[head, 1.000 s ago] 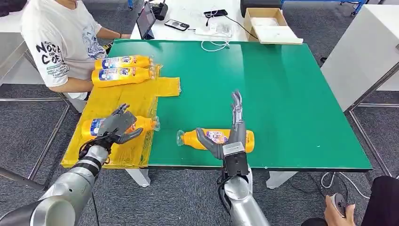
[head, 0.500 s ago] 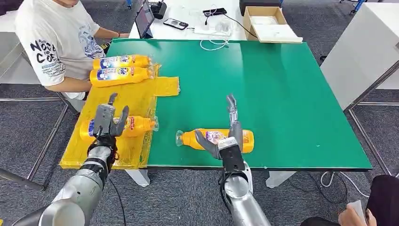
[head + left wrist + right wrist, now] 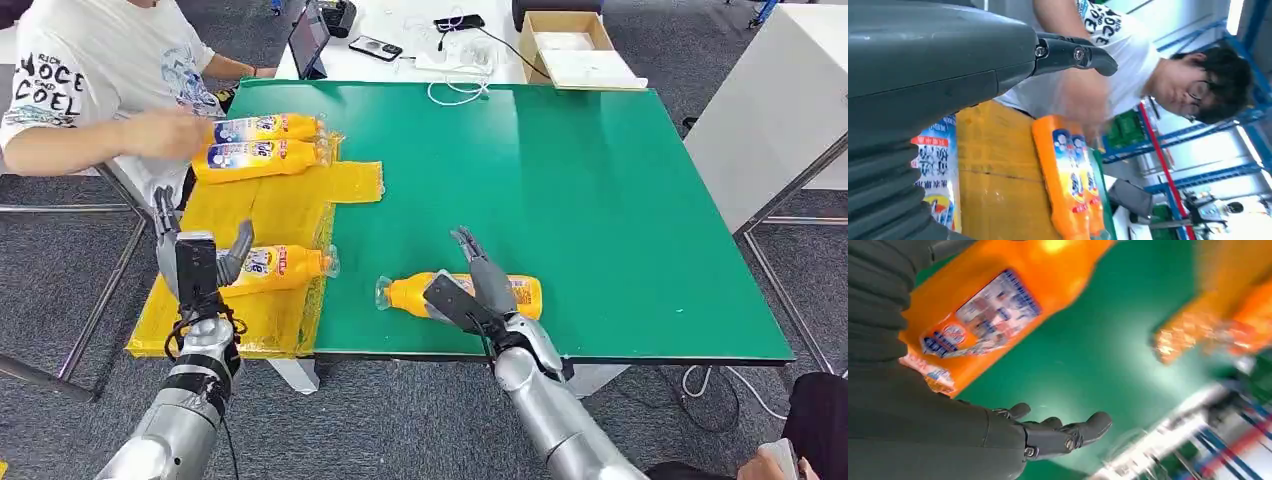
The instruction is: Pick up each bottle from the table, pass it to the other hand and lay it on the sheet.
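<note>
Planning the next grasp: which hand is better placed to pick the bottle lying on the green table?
Right. The right hand is open directly over the bottle on the green table. The left hand is over the yellow sheet, by a bottle already laid there.

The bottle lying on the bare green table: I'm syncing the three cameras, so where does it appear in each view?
Head view: the bottle on the green table lies near the table's front edge, under the right hand.
Left wrist view: not in it.
Right wrist view: the same bottle, large and close beside the hand's cover.
Shared landmark: the yellow sheet, blurred in the right wrist view.
</note>
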Motion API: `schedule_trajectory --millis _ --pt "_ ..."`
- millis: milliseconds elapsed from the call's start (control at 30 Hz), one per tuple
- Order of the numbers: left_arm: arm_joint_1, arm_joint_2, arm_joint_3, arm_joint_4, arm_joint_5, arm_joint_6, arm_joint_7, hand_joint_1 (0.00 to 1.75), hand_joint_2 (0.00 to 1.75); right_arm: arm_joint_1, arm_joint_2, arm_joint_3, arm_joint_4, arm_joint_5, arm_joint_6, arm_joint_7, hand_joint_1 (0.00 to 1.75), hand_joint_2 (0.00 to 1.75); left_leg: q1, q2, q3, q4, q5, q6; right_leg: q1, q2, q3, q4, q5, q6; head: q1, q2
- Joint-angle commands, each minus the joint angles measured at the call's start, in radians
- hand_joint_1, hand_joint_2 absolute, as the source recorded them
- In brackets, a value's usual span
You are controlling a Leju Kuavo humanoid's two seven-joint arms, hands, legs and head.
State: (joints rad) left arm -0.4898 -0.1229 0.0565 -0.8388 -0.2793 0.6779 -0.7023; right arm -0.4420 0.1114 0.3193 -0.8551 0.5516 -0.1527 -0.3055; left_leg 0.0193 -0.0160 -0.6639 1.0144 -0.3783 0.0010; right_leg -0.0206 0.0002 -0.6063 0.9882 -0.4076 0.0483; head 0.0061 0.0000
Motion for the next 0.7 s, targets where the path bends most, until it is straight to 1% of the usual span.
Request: schedule_trajectory --millis 33,133,200,267,300,467,500,633,700 --pt "0.017 0.024 -0.113 -0.034 0.015 0.001 0.004 0.0 1.75 -0.14 -0.06 0.064 0.226 0.014 0.037 0.016 0.0 1.75 0.0 0.001 0.002 0.0 -0.001 0.0 0.0 0.001 0.001 0.0 0.0 -0.001 0.0 0.0" --pt "0.014 0.027 -0.127 -0.014 0.012 0.001 0.004 0.0 1.75 -0.152 -0.064 0.081 0.254 0.018 0.087 0.028 0.0 1.75 0.0 0.002 0.005 0.0 -0.002 0.001 0.001 0.001 0.004 0.0 -0.002 -0.002 0.0 0.0" --pt "0.011 0.024 -0.131 -0.006 0.011 0.002 0.004 0.0 1.75 -0.159 -0.068 0.088 0.266 0.019 0.108 0.03 0.0 1.75 0.0 0.001 0.002 0.0 -0.001 0.0 0.001 0.0 0.001 0.0 -0.001 -0.001 0.0 0.0" --pt "0.005 0.02 -0.136 0.007 0.013 -0.005 0.004 0.0 1.75 -0.164 -0.076 0.096 0.282 0.011 0.151 0.023 0.0 1.75 0.0 0.002 0.004 0.0 -0.002 0.001 0.001 0.0 0.003 0.0 -0.002 -0.002 0.0 0.0" --pt "0.005 0.02 -0.136 0.007 0.013 -0.005 0.004 0.0 1.75 -0.164 -0.076 0.096 0.282 0.011 0.151 0.023 0.0 1.75 0.0 0.001 0.002 0.0 -0.001 0.001 0.001 0.0 0.001 0.0 -0.001 -0.001 0.0 0.0" --pt "0.001 0.019 -0.141 0.012 0.011 -0.008 0.004 0.0 1.75 -0.168 -0.083 0.104 0.288 0.012 0.17 0.019 0.0 1.75 0.0 0.002 0.005 0.0 -0.002 0.001 0.001 0.0 0.004 -0.001 -0.002 -0.002 0.0 0.0" --pt "0.001 0.018 -0.143 0.011 0.012 -0.008 0.004 0.0 1.75 -0.172 -0.088 0.113 0.293 0.014 0.185 0.02 0.0 1.75 0.0 0.001 0.003 0.0 -0.001 0.001 0.001 -0.001 0.002 0.0 -0.001 -0.002 0.0 0.0" --pt "-0.01 0.013 -0.144 0.034 0.013 -0.014 0.004 0.0 1.75 -0.189 -0.115 0.132 0.304 0.013 0.235 0.023 0.0 1.75 0.0 0.001 0.005 0.0 -0.002 0.001 0.001 -0.001 0.005 -0.001 -0.002 -0.003 0.0 0.0" --pt "-0.016 0.01 -0.142 0.047 0.022 -0.024 0.004 0.0 1.75 -0.197 -0.136 0.149 0.31 0.009 0.278 0.026 0.0 1.75 0.0 0.0 0.002 0.0 -0.001 0.001 0.001 -0.001 0.002 0.0 -0.001 -0.001 0.0 0.0"
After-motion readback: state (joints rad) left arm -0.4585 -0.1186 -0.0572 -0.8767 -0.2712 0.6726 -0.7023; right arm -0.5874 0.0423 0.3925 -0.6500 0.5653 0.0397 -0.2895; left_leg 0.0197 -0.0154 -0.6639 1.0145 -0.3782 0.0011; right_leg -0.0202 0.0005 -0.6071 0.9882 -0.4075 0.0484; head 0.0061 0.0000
